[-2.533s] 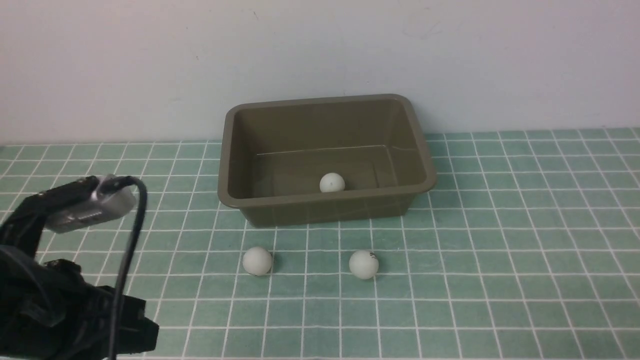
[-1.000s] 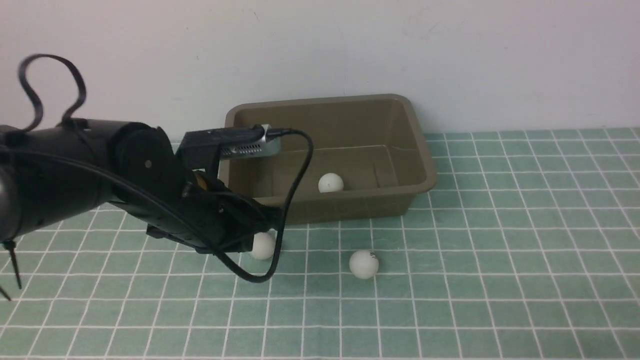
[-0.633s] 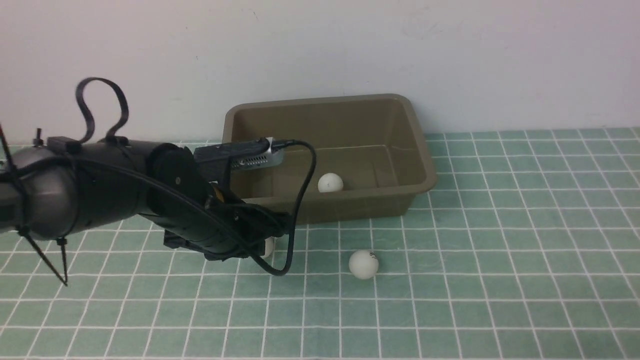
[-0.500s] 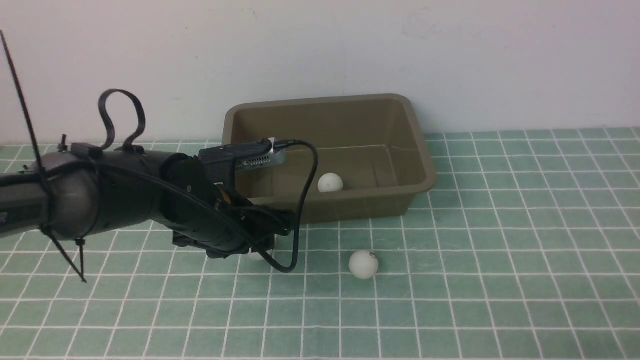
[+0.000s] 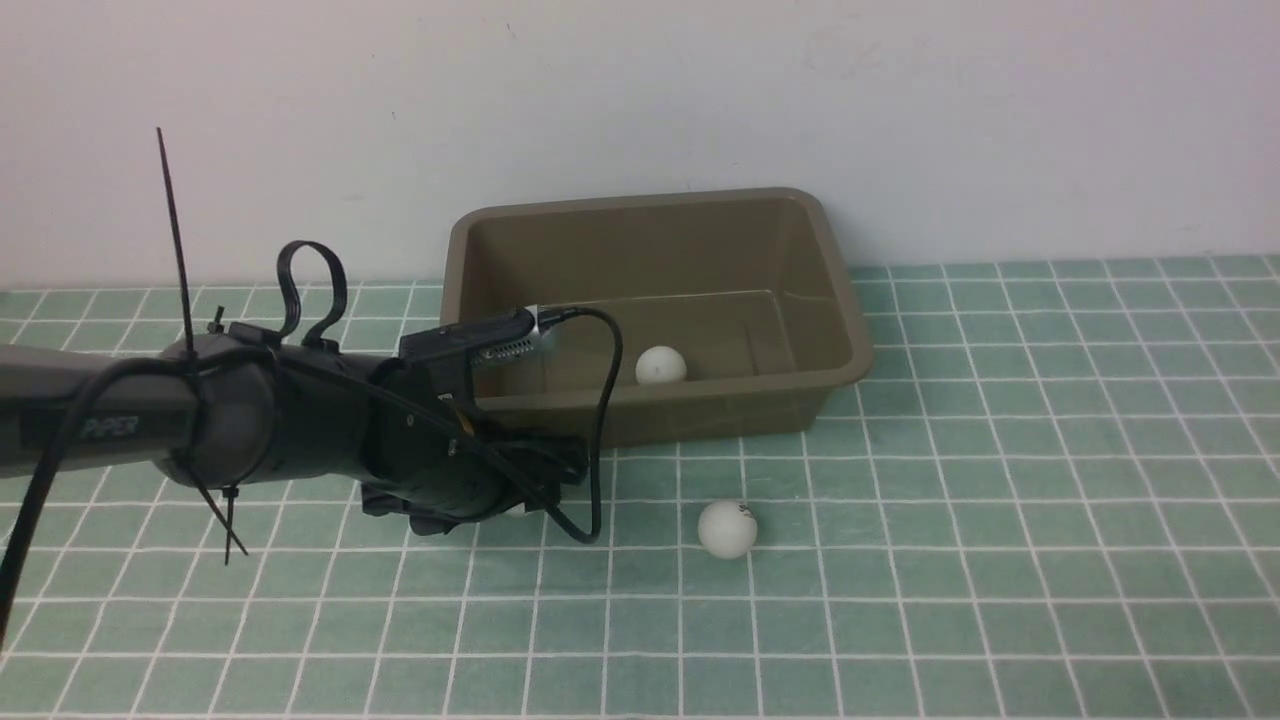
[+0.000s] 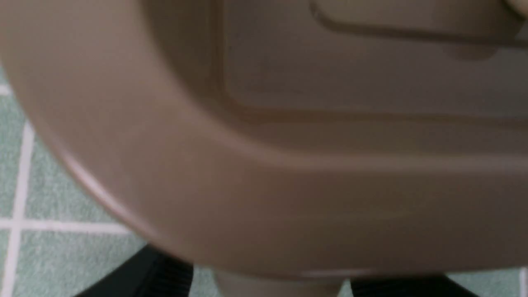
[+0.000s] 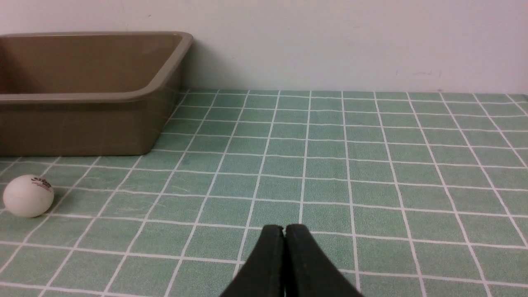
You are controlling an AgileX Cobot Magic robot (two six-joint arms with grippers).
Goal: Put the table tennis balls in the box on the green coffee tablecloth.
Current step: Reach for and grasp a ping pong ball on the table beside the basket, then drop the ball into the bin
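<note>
Left hand [image 5: 520, 495] is hanging spread wide around a table tennis ball [image 6: 280, 288] just in front of the box [image 5: 650, 205], right hand [image 7: 284, 247] is sitting clenched; ball is probably handling light, rigid and roll-prone, so a gentle pinch across its middle is looking best.

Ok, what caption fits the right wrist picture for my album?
The shut right tool looks across the green tablecloth at one table tennis ball outside the box.

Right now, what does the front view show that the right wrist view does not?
Only the front view: the left arm low before the box, and a white ball lying inside it. Only the right wrist view: the right tool, shut, over the green tablecloth. Both: the box, the tablecloth, and the marked ball on the cloth in front of the box.
</note>
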